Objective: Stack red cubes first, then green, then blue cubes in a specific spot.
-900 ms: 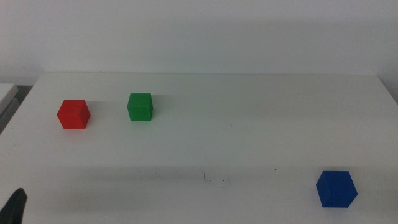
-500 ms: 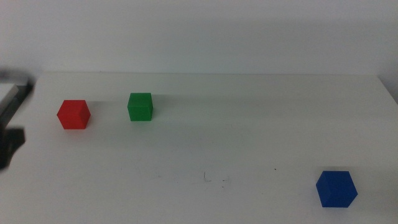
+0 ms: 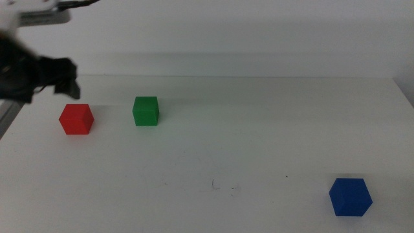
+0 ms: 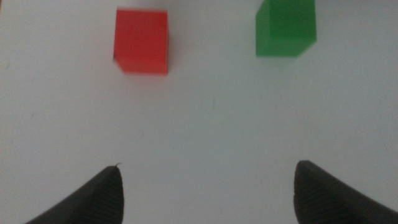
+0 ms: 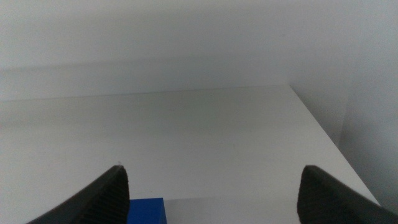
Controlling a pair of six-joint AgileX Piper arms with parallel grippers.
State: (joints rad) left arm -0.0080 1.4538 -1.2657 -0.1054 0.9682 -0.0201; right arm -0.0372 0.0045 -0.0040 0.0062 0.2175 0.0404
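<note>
**Q:** Left gripper [image 3: 65, 81] first: where is it, and what state is it in?

**A:** It hangs at the far left of the scene, above the tabletop [image 3: 246, 142], just beyond and to the left of the red cube [image 3: 77, 119]. It looks dark and motion-blurred in the middle view. The left wrist view shows its two jaws spread wide with nothing between them, and bare white surface in the gap [image 4: 205, 199].

**Q:** And the right gripper?

**A:** It does not appear in the middle view. Its own wrist view shows the jaws spread wide [image 5: 211, 199], holding nothing, with a corner of the blue cube [image 5: 146, 210] showing just beside one jaw.

**Q:** Where do the three cubes sit?

**A:** The red cube rests on the tabletop at the far left. The green cube [image 3: 145, 110] stands just to its right, apart from it with a clear gap of white between them. From the left wrist camera both are visible ahead of the open jaws, red cube [image 4: 142, 41] and green cube [image 4: 286, 28], side by side and not touching. The blue cube [image 3: 350, 196] sits alone at the near right, well apart from the other two.

**Q:** Is anything stacked?

**A:** No. Each cube lies flat on the white tabletop by itself, and neither gripper touches any of them.
</note>
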